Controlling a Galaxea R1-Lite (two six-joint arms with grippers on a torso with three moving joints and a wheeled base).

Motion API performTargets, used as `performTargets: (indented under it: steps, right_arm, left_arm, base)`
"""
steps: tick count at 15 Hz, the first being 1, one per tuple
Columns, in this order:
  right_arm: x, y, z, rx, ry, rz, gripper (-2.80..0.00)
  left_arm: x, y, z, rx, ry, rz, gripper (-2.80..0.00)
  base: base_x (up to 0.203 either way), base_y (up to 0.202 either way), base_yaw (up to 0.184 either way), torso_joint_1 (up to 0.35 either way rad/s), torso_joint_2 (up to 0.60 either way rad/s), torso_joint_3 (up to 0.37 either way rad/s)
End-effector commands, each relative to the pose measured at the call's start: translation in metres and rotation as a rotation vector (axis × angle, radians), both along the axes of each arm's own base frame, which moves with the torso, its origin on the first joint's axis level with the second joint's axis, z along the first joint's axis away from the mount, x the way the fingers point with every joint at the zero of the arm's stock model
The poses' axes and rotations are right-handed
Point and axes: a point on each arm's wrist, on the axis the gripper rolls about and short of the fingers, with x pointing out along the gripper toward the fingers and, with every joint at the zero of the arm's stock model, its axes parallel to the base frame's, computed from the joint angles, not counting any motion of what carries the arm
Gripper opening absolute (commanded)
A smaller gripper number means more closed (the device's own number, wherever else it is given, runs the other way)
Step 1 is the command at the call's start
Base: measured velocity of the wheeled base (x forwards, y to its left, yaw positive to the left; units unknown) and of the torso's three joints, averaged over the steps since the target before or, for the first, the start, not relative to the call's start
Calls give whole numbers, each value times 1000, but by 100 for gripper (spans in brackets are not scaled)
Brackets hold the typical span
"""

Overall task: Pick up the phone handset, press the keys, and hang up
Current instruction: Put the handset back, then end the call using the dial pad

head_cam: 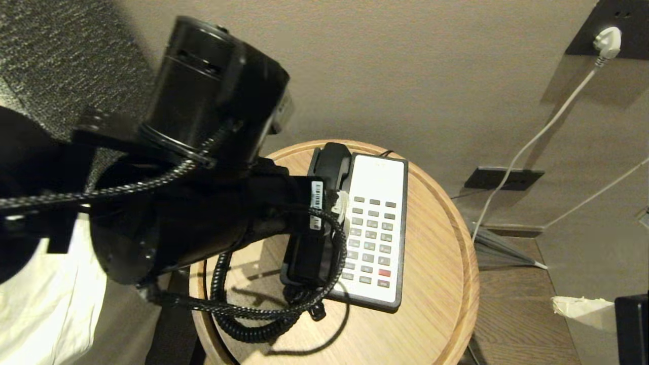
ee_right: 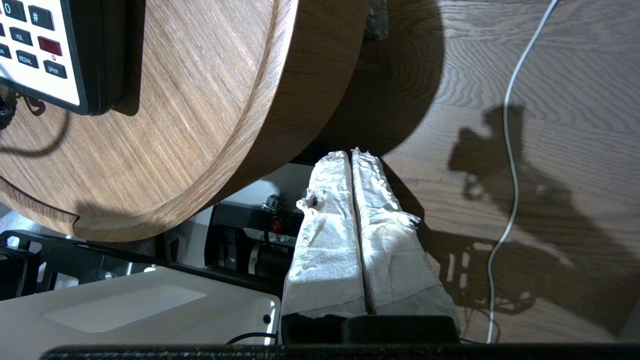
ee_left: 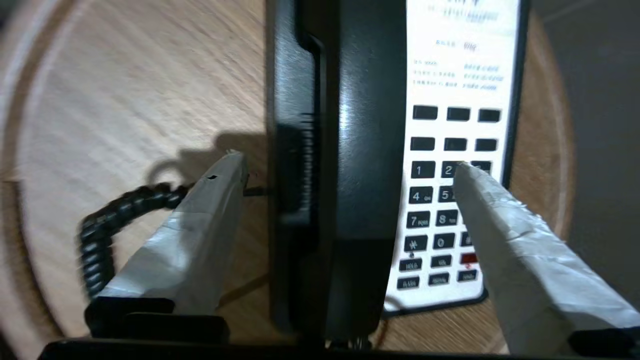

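Left gripper (ee_left: 350,167) hangs over the phone with its two tape-wrapped fingers (ee_left: 195,235) spread wide apart, one on each side of the phone handset (ee_left: 345,150) and neither visibly touching it. One finger hangs above the bare wood beside the coiled cord (ee_left: 100,235); the other hangs over the number keys (ee_left: 422,195) of the phone base (ee_left: 465,65). In the head view the left arm's bulky black wrist fills the near left and hides most of the gripper itself.

Under the spread fingers, the phone handset lies lengthwise in its cradle along the left side of the phone base, its far rounded end showing beyond the arm in the head view. The coiled cord loops out from the handset's near end across the round wooden table (head_cam: 436,284), curling toward the table's near left edge.

Right gripper (ee_right: 352,152) sits low beside the table, at the lower right edge of the head view, its two wrapped fingers pressed together and holding nothing, pointing down toward the wood floor (ee_right: 550,75). The table's thick rim passes close by it, and a corner of the phone base shows on top.

Farther off, a thin white cable (head_cam: 532,137) runs from a white plug (head_cam: 608,43) on the wall down to the floor.
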Motion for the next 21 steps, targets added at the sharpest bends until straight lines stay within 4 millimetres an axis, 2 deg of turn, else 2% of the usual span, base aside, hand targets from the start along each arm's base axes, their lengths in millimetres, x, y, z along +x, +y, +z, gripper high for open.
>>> performTargets:
  steps: [1, 4, 7, 9, 11, 15, 18, 21]
  right_arm:
    - [2, 2, 1, -2, 3, -3, -280]
    - [15, 15, 13, 22, -15, 2, -280]
    - [35, 38, 27, 26, -15, 16, -280]
    - [44, 52, 32, 15, -5, 40, -280]
    - [49, 67, 30, -3, 14, 73, -280]
    - [51, 103, 40, -1, 18, 167, -280]
    - [48, 123, 36, -21, 41, 220, -280]
    - [45, 135, 30, -50, 64, 247, -280]
  left_arm:
    - [-19, 30, 20, -80, -39, 15, -280]
    - [-42, 72, 35, -204, -52, 39, -280]
    - [-71, 126, 45, -399, -68, 106, -280]
    - [-93, 155, 39, -508, -64, 152, -280]
    - [-110, 176, 20, -557, -51, 185, -280]
    - [-138, 199, -3, -702, 15, 142, -280]
    - [-141, 201, -6, -733, 39, 125, -280]
    - [-142, 201, -8, -734, 42, 123, -280]
  base:
    - [0, 0, 0, 0, 0, 0]
    - [0, 0, 0, 0, 0, 0]
    - [0, 0, 0, 0, 0, 0]
    - [0, 0, 0, 0, 0, 0]
    - [0, 0, 0, 0, 0, 0]
    - [0, 0, 0, 0, 0, 0]
    - [0, 0, 0, 0, 0, 0]
    - [0, 0, 0, 0, 0, 0]
